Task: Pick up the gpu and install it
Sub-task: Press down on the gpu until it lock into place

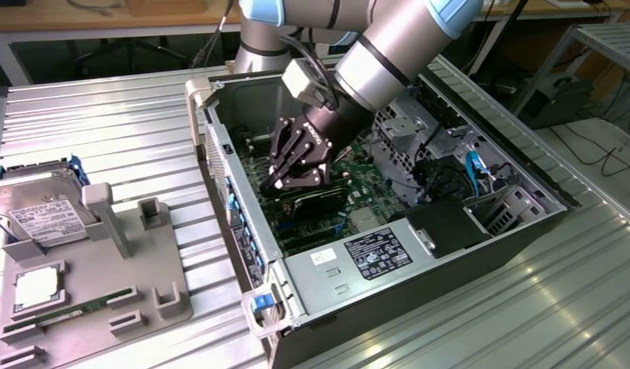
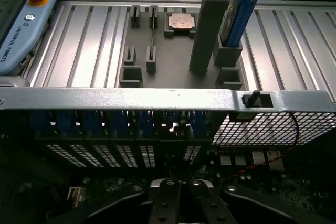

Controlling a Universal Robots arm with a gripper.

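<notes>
The gripper (image 1: 297, 178) is working deep inside the open computer case (image 1: 238, 231), hemmed by its side wall, the drive cage (image 1: 412, 142) and the power supply (image 1: 372, 254). Above the case, room is lying open.

An open computer case (image 1: 520, 207) is laid on its side on the ribbed metal worktop (image 1: 110, 131); a grey holder tray (image 1: 100, 284) is set at the exterior view's left; a hard drive (image 1: 38, 211), a processor (image 1: 35, 286) and a memory stick (image 1: 59, 314) are kept on it.
</notes>
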